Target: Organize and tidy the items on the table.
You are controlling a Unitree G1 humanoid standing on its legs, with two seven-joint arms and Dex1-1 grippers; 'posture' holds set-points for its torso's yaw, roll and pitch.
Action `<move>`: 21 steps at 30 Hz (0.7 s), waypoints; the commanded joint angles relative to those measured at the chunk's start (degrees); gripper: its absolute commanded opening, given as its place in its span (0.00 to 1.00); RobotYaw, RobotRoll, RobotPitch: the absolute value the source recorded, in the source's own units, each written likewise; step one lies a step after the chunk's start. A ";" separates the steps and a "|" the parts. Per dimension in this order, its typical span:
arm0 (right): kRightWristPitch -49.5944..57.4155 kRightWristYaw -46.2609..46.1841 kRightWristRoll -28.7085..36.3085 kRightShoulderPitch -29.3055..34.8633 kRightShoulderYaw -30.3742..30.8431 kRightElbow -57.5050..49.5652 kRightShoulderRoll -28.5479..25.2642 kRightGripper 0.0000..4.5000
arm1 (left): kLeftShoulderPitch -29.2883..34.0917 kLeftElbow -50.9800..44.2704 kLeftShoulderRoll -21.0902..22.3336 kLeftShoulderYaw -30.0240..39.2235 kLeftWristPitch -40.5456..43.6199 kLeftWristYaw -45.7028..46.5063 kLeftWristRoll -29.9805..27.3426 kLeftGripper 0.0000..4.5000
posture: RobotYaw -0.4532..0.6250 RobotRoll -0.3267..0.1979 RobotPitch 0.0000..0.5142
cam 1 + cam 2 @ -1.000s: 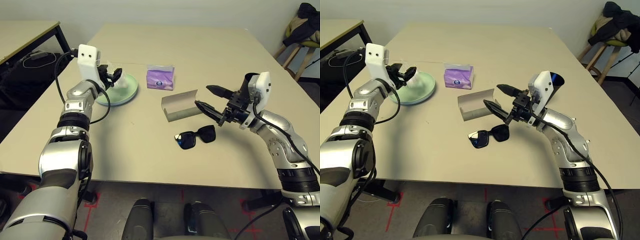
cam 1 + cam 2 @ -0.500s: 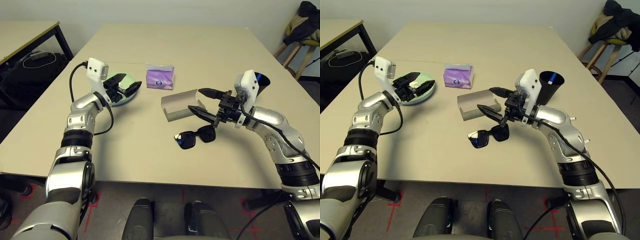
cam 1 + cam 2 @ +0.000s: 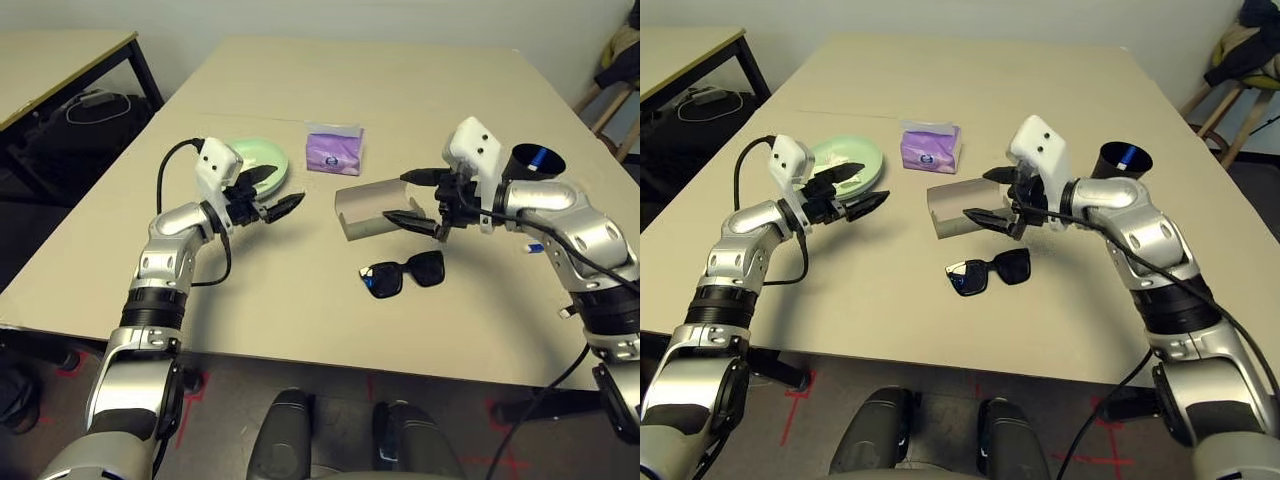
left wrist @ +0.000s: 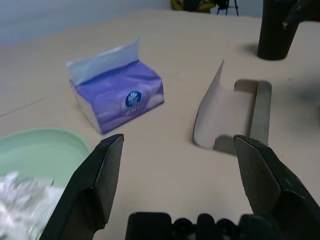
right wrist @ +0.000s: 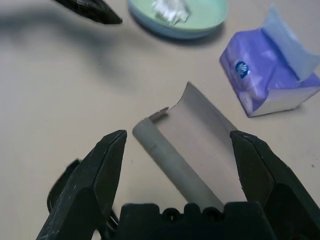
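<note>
1. Beige and broad, the desk (image 3: 300, 300) carries all the items, with a faint seam running across it behind them.
2. Grey glasses case (image 3: 375, 207) lies open just ahead of the right gripper (image 3: 412, 199), whose two black fingers are spread wide and hold nothing.
3. Black sunglasses (image 3: 402, 274) lie on the desk just beneath and nearer the robot than the right gripper, apart from the case.
4. Purple tissue pack (image 3: 333, 149) stands beyond the case, between the two grippers and farther out than both.
5. Left gripper (image 3: 277, 194) hovers with its fingers wide apart and empty, pointing toward the case.
6. Green plate (image 3: 845, 157) sits just behind the left gripper, stacked on a pale blue one, with the crumpled white tissue (image 5: 170, 9) on it.
7. Black cup (image 3: 534, 164) stands behind the right forearm, with something blue inside.
8. Farther off to the left stands a second table with black legs (image 3: 60, 60).
</note>
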 commanded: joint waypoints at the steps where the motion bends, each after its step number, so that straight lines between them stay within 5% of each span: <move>1: -0.56 3.25 -2.86 -0.52 3.41 -1.62 -2.54 1.00 | 1.59 -3.24 0.08 -1.62 0.68 -3.77 -1.85 0.99 | 0.67 0.62 0.25; 9: -1.72 6.36 -5.80 -4.58 5.46 -0.11 -2.78 1.00 | 3.25 -4.94 -0.55 -2.24 -2.00 -12.91 -6.22 0.99 | 0.64 0.62 0.29; 21: 2.28 11.20 -11.96 -7.15 11.72 -6.75 -4.83 1.00 | 4.12 -0.07 2.71 -6.09 -8.40 -23.77 -4.07 0.99 | 0.62 0.62 0.32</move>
